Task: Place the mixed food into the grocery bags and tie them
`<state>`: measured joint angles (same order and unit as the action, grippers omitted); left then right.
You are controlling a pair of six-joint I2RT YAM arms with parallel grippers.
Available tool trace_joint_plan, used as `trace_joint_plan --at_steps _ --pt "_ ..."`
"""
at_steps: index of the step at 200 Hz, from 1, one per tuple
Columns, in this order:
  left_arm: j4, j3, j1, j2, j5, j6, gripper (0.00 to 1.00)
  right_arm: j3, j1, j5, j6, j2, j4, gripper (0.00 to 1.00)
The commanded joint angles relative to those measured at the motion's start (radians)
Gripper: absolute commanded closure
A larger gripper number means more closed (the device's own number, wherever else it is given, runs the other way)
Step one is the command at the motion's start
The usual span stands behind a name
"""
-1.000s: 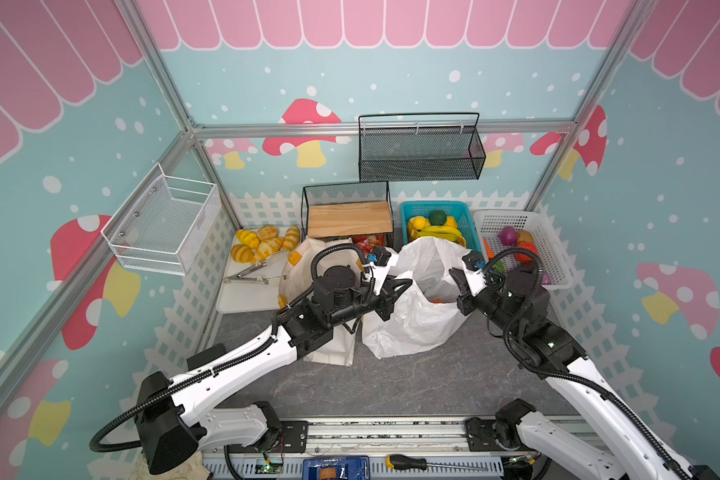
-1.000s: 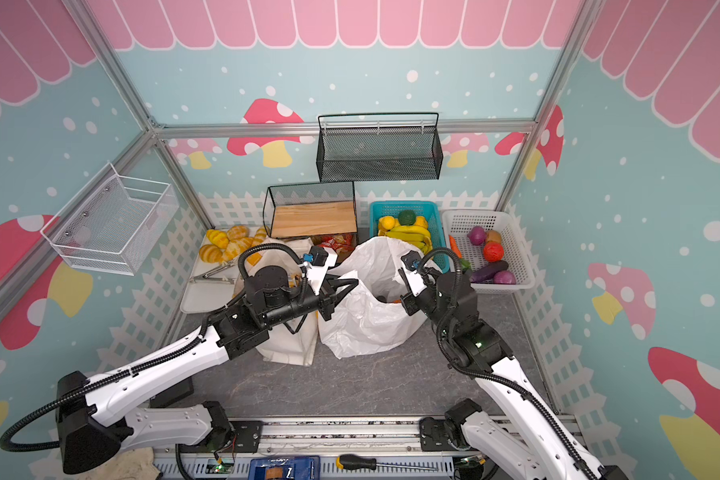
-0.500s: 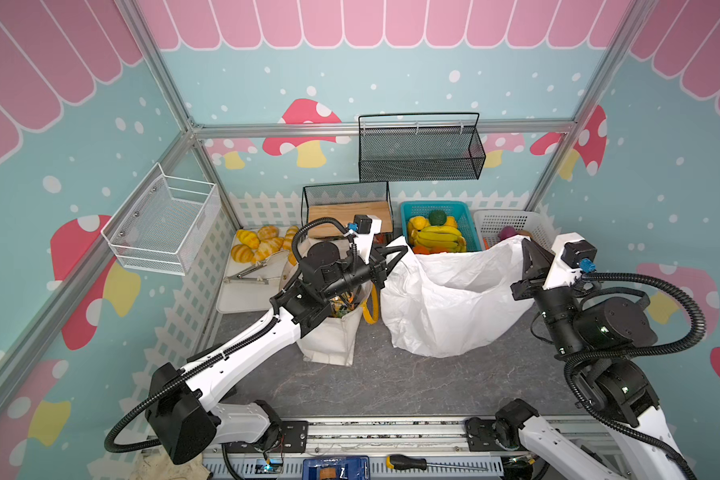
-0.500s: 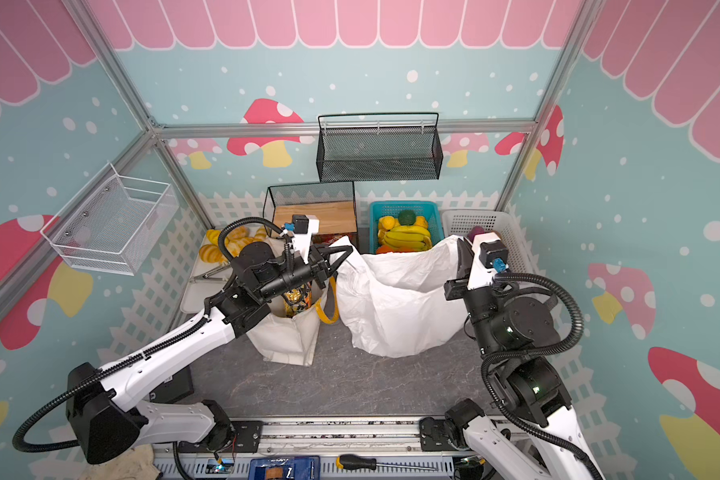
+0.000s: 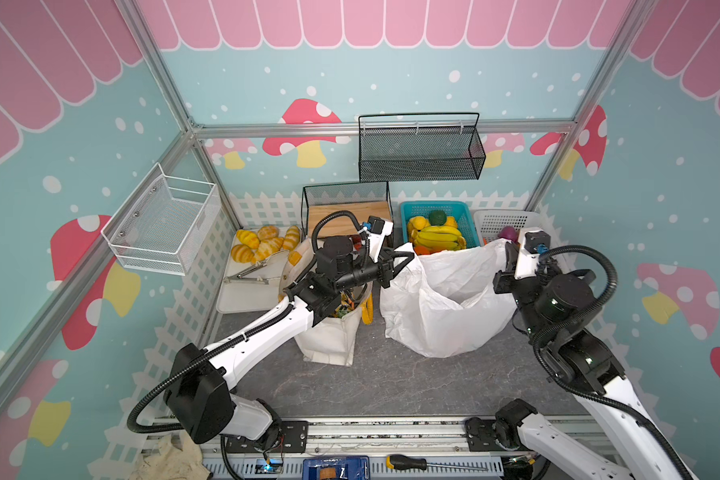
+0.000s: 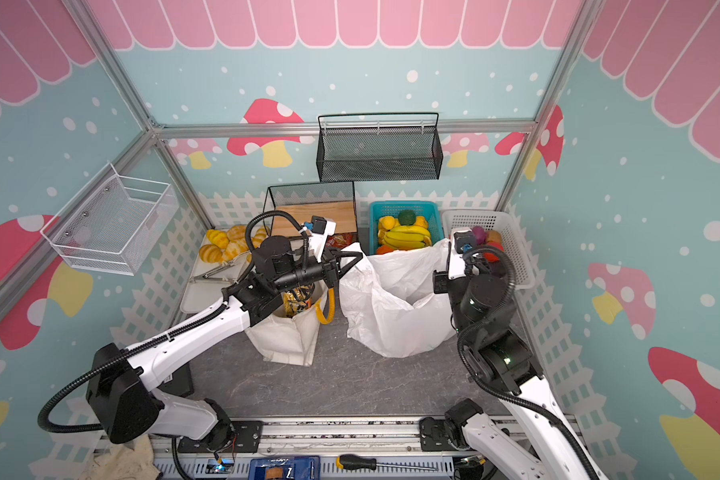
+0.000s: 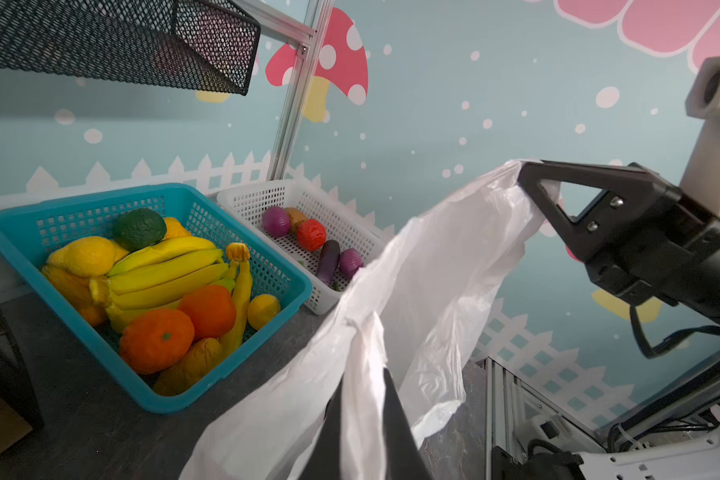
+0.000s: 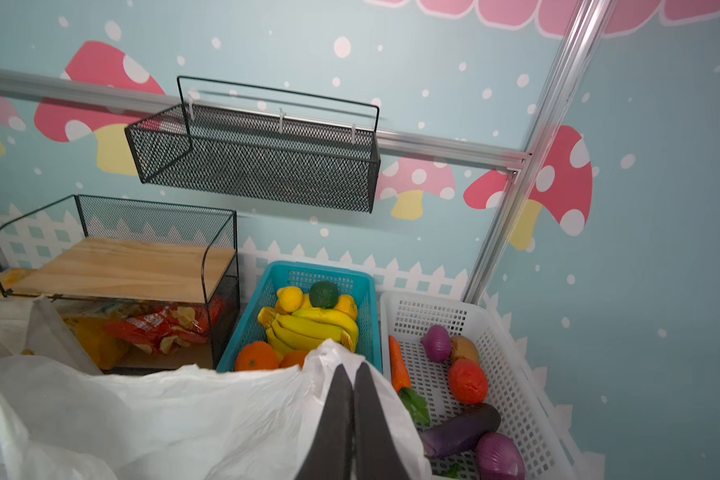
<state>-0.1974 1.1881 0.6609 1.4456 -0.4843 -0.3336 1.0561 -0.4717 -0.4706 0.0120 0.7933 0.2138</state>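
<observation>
Gaping upward at the middle of the grey tabletop in both top views, the white plastic bag (image 5: 441,316) has its rim strung between the two arms. At the bag's 10 o'clock corner sits the left gripper (image 5: 402,262). In the left wrist view a strip of the plastic runs between its two dark fingers (image 7: 327,440), which stand a little apart. Whether they actually pinch the film cannot be told. At the bag's 2 o'clock corner the right gripper (image 8: 348,370) has its jaws pressed together on a bunched tip of the plastic, holding that corner lifted. At 9 o'clock of the plastic bag, just beside it, the cream canvas tote (image 5: 329,336) stands upright under the left arm. Its yellow handle (image 5: 366,307) hangs down on the side toward the plastic bag, and crinkly snack packets (image 6: 296,298) show inside its mouth. At 12 o'clock of the plastic bag is the teal basket (image 5: 468,208) of bananas and oranges. At 1 o'clock is the white basket (image 6: 512,249), in which a dark purple eggplant (image 8: 460,430) lies among purple onions, a red tomato and a carrot. Bread rolls (image 5: 258,245) sit on a white tray (image 5: 242,299) at 10 o'clock of the tote.
</observation>
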Motion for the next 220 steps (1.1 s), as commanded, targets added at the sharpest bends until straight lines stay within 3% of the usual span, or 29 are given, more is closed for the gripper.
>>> trace_joint_plan --at_steps 1,38,56,83,113,173,220 --pt "-0.002 0.032 -0.009 -0.019 -0.011 0.035 0.82 -0.008 0.032 0.033 -0.001 0.025 -0.064 1.0" --pt "-0.025 -0.034 -0.007 -0.073 0.047 0.112 0.58 0.005 0.155 0.257 0.053 0.103 -0.089 1.0" --pt "-0.027 -0.047 -0.001 -0.092 0.071 0.136 0.44 0.004 0.188 0.304 0.055 0.12 -0.106 1.0" --pt "0.01 -0.023 0.012 -0.094 0.1 0.177 0.31 0.01 0.208 0.342 0.052 0.144 -0.113 1.0" --pt "0.054 0.008 0.06 -0.091 0.165 0.239 0.23 0.002 0.219 0.358 0.049 0.159 -0.12 1.0" --pt "0.197 0.164 0.15 -0.012 0.446 0.381 0.14 -0.008 0.234 0.384 0.044 0.17 -0.129 1.0" --pt "0.365 0.33 0.179 0.09 0.465 0.302 0.15 -0.01 0.245 0.385 0.042 0.171 -0.134 1.0"
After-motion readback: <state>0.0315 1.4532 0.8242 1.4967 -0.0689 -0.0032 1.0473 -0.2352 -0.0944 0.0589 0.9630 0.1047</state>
